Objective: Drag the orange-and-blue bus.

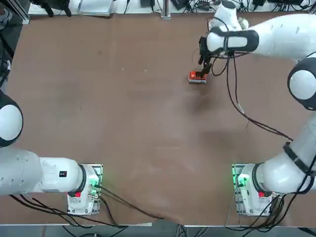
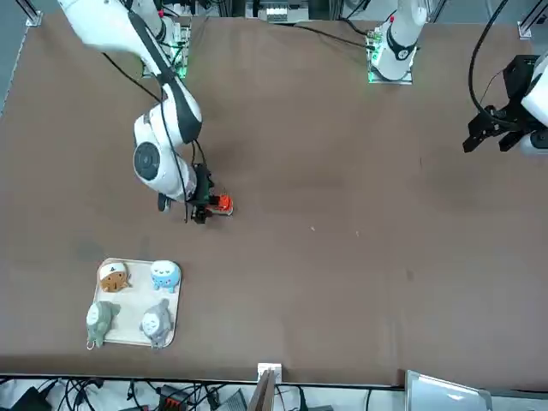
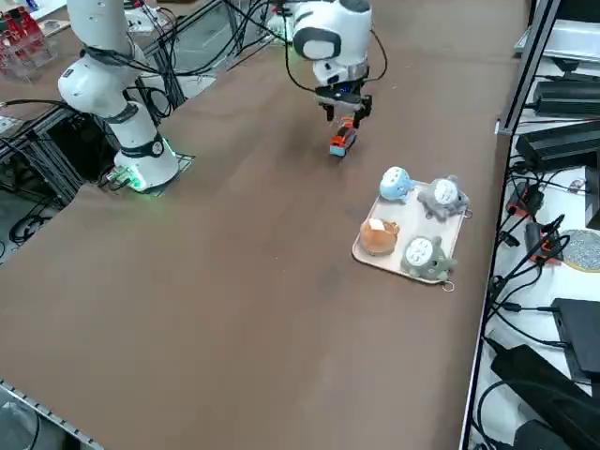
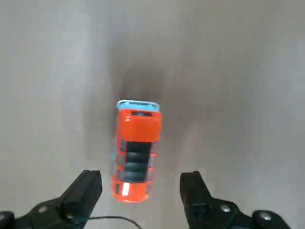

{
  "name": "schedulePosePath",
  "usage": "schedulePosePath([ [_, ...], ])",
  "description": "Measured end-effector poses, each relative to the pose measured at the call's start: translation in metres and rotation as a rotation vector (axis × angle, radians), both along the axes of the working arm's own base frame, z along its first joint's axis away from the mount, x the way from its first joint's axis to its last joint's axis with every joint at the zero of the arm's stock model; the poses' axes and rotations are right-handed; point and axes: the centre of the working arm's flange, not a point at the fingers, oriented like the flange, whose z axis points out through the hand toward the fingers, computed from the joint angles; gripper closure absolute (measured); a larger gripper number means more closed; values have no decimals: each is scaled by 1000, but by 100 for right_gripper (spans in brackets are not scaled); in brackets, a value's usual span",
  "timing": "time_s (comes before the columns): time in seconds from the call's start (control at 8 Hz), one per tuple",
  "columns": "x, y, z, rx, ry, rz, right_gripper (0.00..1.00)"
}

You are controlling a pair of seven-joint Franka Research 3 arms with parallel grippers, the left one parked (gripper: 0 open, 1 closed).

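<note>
Currently, right pincer (image 4: 141, 183) open over far edge's side of desk (image 2: 325, 257), right of centre; orange-and-blue bus (image 4: 138, 150) on desk, lying between spread fingers, apart from both.

Brown tabletop (image 1: 123, 123), metal framing (image 2: 267, 385) along one edge

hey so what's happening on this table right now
The robot's right arm has its tool open around or just above the orange-and-blue bus, with a finger to each side and neither touching it. The bus sits on the brown tabletop, not gripped. Nearby, a small white tray holds four little animal figurines. The job is to drag the bus, and at this moment nothing is held.
</note>
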Motion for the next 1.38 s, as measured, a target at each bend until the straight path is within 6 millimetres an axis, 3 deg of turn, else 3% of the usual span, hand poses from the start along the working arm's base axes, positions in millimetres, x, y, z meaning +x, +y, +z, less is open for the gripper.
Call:
schedulePosePath([
  [0.25, 8, -11, 29, 1, 71, 139, 0],
  [0.38, 15, -27, 42, 6, 100, 179, 0],
  [0.75, 35, -104, 79, 69, 140, 390, 0],
  [1.12, 48, -199, 145, 151, 102, 738, 0],
  [1.38, 51, -243, 171, 200, 70, 950, 0],
])
